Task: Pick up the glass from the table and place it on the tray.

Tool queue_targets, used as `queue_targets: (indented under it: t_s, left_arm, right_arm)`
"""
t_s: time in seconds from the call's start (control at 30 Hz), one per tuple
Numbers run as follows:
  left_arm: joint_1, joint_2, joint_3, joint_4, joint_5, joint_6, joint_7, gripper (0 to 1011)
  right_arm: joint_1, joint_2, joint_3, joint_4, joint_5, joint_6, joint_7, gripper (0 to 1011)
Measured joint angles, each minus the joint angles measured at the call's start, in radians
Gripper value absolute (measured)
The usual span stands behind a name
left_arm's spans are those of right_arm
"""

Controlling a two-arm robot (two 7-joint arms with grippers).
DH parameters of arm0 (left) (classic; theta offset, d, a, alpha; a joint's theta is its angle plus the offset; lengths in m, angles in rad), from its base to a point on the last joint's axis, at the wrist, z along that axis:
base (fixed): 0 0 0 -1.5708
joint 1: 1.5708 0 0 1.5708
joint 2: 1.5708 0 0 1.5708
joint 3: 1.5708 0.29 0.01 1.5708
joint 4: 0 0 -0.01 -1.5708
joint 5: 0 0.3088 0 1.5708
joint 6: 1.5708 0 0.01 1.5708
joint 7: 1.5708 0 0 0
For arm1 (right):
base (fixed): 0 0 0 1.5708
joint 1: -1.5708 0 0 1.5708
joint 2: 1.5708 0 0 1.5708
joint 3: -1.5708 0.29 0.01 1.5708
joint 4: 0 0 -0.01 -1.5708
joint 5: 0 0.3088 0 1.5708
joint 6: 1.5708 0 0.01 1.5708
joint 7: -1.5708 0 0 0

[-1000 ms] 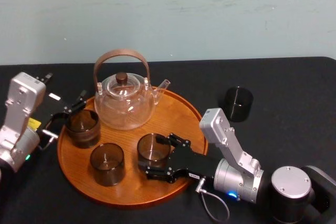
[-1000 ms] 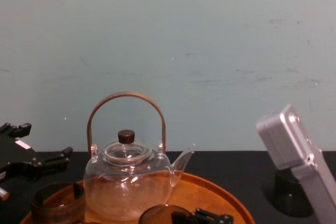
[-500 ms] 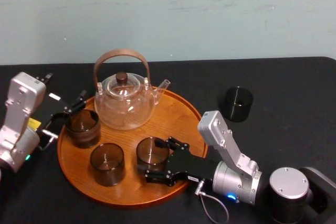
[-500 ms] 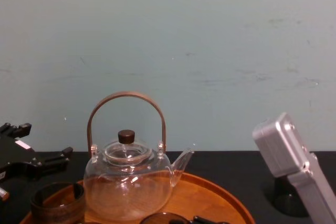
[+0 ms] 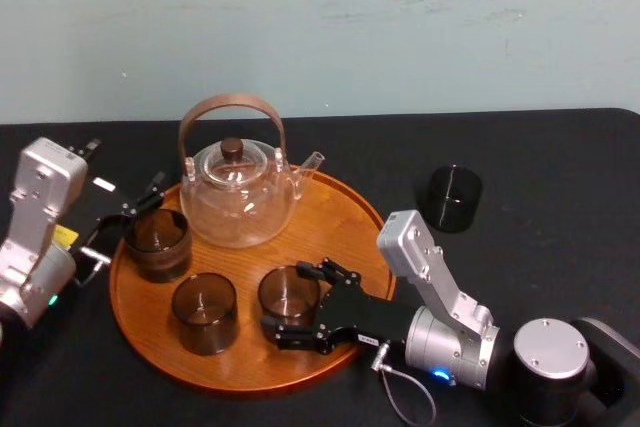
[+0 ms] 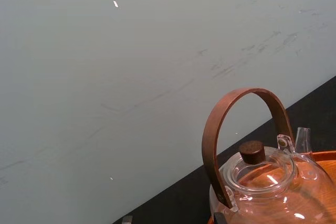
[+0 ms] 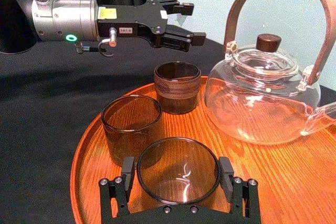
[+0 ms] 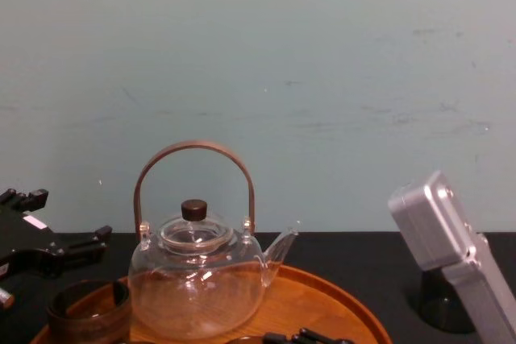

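Right gripper: jaws open around glass on tray;
Risk: a careless retreat may knock neighbouring glass;
Left gripper: jaws spread, beside tray.

Silver-grey metal casings on both arms, boxy at the wrists, round and capped at the joints. Green light and yellow label behind the left gripper; blue light and looped grey cable behind the right gripper. Black, screw-studded fingers.
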State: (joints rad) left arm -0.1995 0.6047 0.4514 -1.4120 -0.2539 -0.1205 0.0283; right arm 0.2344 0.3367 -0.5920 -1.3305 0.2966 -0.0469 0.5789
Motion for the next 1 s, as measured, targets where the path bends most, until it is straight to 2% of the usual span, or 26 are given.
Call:
queue_targets:
  t_s: [0.53,0.77,1.0]
  left_arm:
    - [0.000,0.000,0.000,0.000,0.000,0.000,0.000,1001]
    - [0.000,0.000,0.000,0.000,0.000,0.000,0.000,1001]
    - [0.000,0.000,0.000,0.000,0.000,0.000,0.000,1001]
  right_arm:
    - [-0.011,0.010,0.013,-0.020,0.013,-0.006,-0.002,1002]
    - [-0.035,0.038,0.038,-0.079,0.034,-0.012,-0.007,1002]
    - [-0.073,0.069,0.083,-0.146,0.074,-0.028,-0.022,1003]
